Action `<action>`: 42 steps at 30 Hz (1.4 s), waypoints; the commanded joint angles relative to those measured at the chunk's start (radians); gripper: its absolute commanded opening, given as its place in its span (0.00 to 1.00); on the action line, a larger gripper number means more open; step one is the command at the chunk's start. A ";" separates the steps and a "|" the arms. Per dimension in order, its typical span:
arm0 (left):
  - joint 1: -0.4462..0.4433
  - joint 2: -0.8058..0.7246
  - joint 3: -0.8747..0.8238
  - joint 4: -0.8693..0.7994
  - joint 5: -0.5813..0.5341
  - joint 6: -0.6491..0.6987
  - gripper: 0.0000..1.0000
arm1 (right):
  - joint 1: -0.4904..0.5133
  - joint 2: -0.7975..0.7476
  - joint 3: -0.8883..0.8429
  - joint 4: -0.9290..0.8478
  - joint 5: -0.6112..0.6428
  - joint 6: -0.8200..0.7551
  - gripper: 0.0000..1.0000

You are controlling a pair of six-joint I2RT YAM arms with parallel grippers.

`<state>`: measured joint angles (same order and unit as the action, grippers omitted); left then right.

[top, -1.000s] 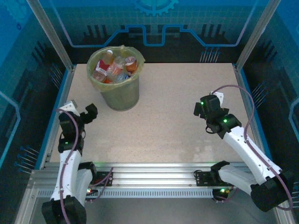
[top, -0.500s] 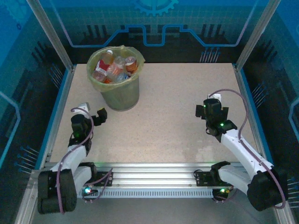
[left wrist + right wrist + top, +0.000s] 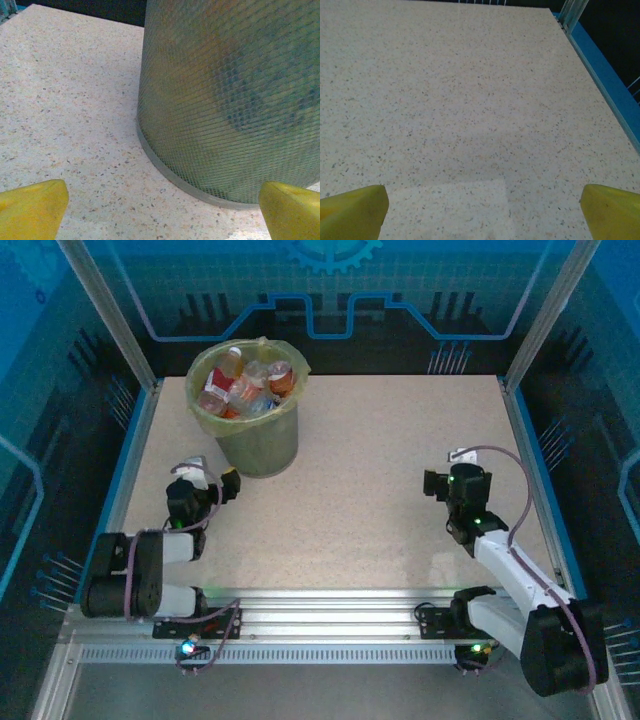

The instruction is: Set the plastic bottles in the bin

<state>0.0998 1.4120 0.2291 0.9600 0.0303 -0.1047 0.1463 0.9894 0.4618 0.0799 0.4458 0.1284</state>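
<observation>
Bin [image 3: 262, 448] with a yellow-green liner stands upright at the far left of the table [image 3: 380, 440], holding the plastic bottles [image 3: 245, 388] heaped up to its rim; red and orange labels show, roughly six bottles, exact count unclear. Two arms sit folded low. Left gripper [image 3: 226, 486] faces the bin's mesh wall near its base, fingers spread wide and empty. Right gripper [image 3: 456, 480], well apart over bare tabletop, likewise gapes empty
</observation>
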 commanded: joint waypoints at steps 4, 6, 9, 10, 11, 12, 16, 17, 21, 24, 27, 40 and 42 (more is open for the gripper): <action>-0.008 0.135 0.042 0.167 0.003 0.017 0.99 | -0.068 -0.047 -0.087 0.184 -0.114 -0.019 1.00; -0.012 0.142 0.070 0.125 0.019 0.028 0.99 | -0.080 -0.049 -0.118 0.257 -0.136 -0.023 1.00; -0.031 0.136 0.121 0.020 0.008 0.050 0.99 | -0.100 -0.033 -0.148 0.318 -0.173 -0.028 1.00; -0.037 0.137 0.125 0.010 -0.003 0.055 0.99 | -0.104 -0.026 -0.154 0.337 -0.182 -0.032 1.00; -0.040 0.137 0.127 0.007 -0.007 0.057 0.99 | -0.108 -0.012 -0.163 0.362 -0.191 -0.041 1.00; -0.040 0.137 0.126 0.005 -0.008 0.057 0.99 | -0.112 0.000 -0.171 0.384 -0.198 -0.046 1.00; -0.041 0.137 0.128 0.005 -0.009 0.057 0.99 | -0.136 0.079 -0.202 0.504 -0.242 -0.063 1.00; -0.041 0.136 0.128 0.005 -0.009 0.058 0.99 | -0.143 0.103 -0.208 0.533 -0.258 -0.064 1.00; -0.041 0.137 0.127 0.005 -0.010 0.057 0.99 | -0.149 0.176 -0.195 0.611 -0.314 -0.074 1.00; -0.041 0.137 0.127 0.005 -0.010 0.057 0.99 | -0.154 0.247 -0.172 0.665 -0.356 -0.078 1.00; -0.041 0.137 0.127 0.005 -0.010 0.057 0.99 | -0.155 0.312 -0.144 0.700 -0.417 -0.073 1.00; -0.043 0.136 0.127 0.006 -0.010 0.058 0.99 | -0.150 0.505 -0.107 0.808 -0.498 -0.100 1.00; -0.043 0.136 0.127 0.008 -0.010 0.058 0.99 | -0.149 0.506 -0.069 0.738 -0.495 -0.101 1.00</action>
<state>0.0624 1.5513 0.3393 0.9695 0.0238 -0.0685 0.0055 1.4818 0.3435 0.8234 -0.0284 0.0433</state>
